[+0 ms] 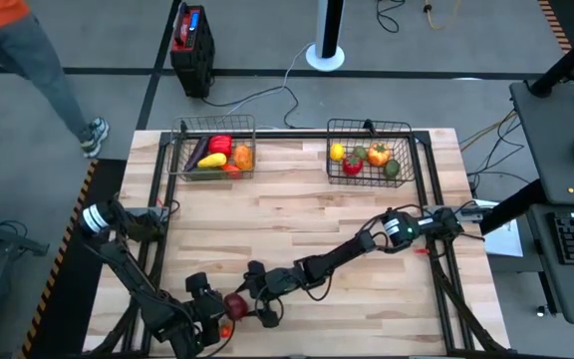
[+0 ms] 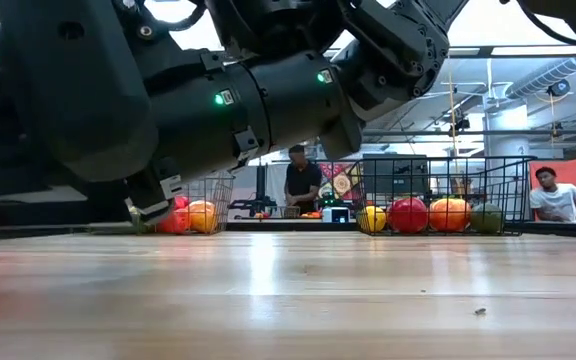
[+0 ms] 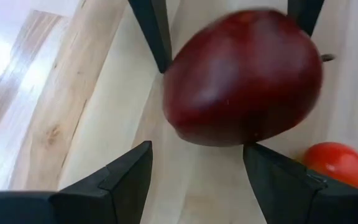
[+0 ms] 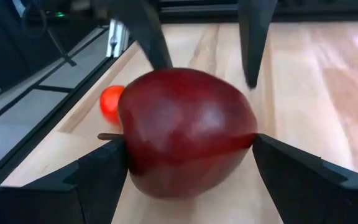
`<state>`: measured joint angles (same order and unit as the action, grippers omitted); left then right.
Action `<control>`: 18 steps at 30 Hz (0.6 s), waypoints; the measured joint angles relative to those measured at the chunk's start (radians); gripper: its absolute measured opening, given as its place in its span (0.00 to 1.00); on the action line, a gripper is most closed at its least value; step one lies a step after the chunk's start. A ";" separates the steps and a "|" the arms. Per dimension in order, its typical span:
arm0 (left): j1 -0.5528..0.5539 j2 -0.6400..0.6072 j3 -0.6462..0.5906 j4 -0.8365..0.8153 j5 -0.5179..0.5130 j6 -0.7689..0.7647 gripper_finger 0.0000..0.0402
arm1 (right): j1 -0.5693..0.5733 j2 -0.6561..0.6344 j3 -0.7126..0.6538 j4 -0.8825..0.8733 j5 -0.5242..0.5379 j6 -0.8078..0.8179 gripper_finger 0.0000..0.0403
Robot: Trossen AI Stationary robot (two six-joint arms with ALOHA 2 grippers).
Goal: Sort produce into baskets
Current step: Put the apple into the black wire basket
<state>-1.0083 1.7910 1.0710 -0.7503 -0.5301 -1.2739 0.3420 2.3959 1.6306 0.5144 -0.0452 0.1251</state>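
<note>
A dark red apple (image 1: 235, 304) is near the table's near edge, left of centre. My right gripper (image 1: 254, 297) reaches in from the table's right and is shut on it. My left gripper (image 1: 215, 305) is open on the apple's other side, its fingertips (image 3: 143, 149) just short of the apple (image 3: 241, 74); I cannot tell whether they touch. A small orange-red piece (image 1: 225, 329) lies on the table beside them. Two wire baskets (image 1: 214, 150) (image 1: 370, 152) at the far edge hold several produce pieces. My right gripper pinches the apple between its two fingers, one fingertip (image 4: 114, 158) by the stem end (image 4: 124, 134), the other on the opposite side (image 4: 248, 140). The fingers come about level from the table's right. Whether the apple is clear of the table I cannot tell.
The table's metal frame rail (image 4: 86, 81) runs close along the near left. A person (image 1: 38, 60) stands beyond the far left corner, and others sit behind the table (image 2: 303, 180). Bare wood (image 1: 297, 229) lies between the grippers and the baskets.
</note>
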 joint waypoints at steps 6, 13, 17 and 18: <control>0.000 0.022 0.000 0.010 0.001 0.000 0.59 | 0.001 0.000 0.018 -0.015 0.000 -0.021 0.81; 0.002 0.025 0.000 0.012 -0.011 0.000 0.59 | 0.001 0.000 0.018 -0.041 -0.008 -0.057 0.87; 0.003 0.025 0.000 0.015 -0.012 0.000 0.59 | 0.001 0.000 0.018 -0.042 -0.008 -0.051 0.84; 0.004 0.025 0.000 0.016 -0.011 0.000 0.59 | 0.001 0.000 0.018 -0.042 -0.008 -0.051 0.83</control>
<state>-1.0046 1.8156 1.0706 -0.7347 -0.5415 -1.2743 0.3431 2.3959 1.6485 0.4721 -0.0532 0.0737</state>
